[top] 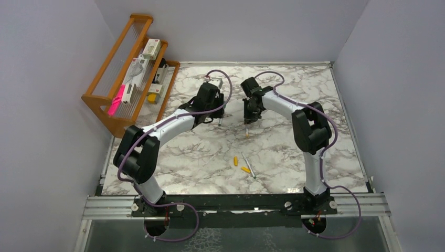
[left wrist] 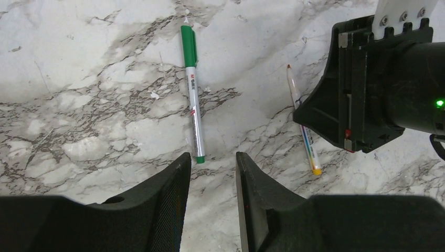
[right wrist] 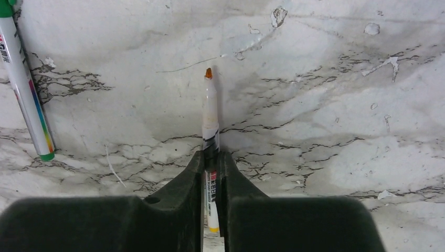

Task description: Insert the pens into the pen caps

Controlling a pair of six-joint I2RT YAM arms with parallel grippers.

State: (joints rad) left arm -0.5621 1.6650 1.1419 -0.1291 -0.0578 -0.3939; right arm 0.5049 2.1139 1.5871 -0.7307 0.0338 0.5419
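My right gripper [right wrist: 211,157] is shut on a pale pen [right wrist: 210,113] with a bare orange tip and a yellow end. It holds the pen at mid-table [top: 246,128]. The left wrist view shows this pen [left wrist: 300,113] under the right gripper's black body. A second pen [left wrist: 193,113] lies on the marble with a dark green cap [left wrist: 189,44] on its far end. It also shows at the left edge of the right wrist view [right wrist: 26,100]. My left gripper [left wrist: 212,163] is open and empty just short of its green end. Two yellow-orange caps [top: 235,160] [top: 245,169] lie beside a third pen [top: 249,167].
A wooden rack [top: 99,102] stands at the back left, holding boxes and a pink marker [top: 116,100]. Purple-grey walls close the table on three sides. The two grippers [top: 219,116] [top: 247,119] are close together at mid-table.
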